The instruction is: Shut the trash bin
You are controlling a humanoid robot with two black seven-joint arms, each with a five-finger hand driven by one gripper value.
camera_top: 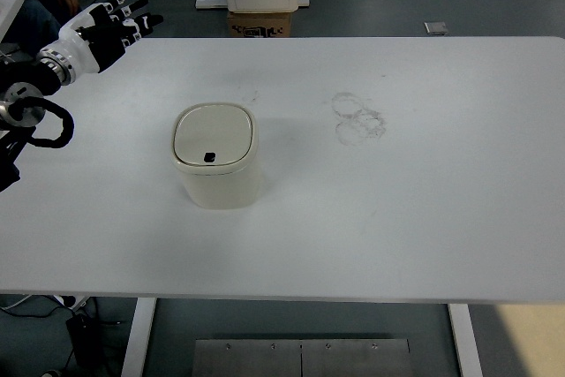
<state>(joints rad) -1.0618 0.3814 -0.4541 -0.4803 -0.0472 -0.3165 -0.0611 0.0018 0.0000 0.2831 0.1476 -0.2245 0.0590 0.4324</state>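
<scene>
The trash bin is the only thing standing on the white surface, left of its middle. Bare surface lies open on every side of the bin. The left robot hand hangs well apart, beyond the bin's far left.

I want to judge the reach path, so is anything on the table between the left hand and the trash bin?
Nothing visible is. The left hand is at the table's far left corner, and only bare white table lies between it and the trash bin, whose lid lies flat.
</scene>
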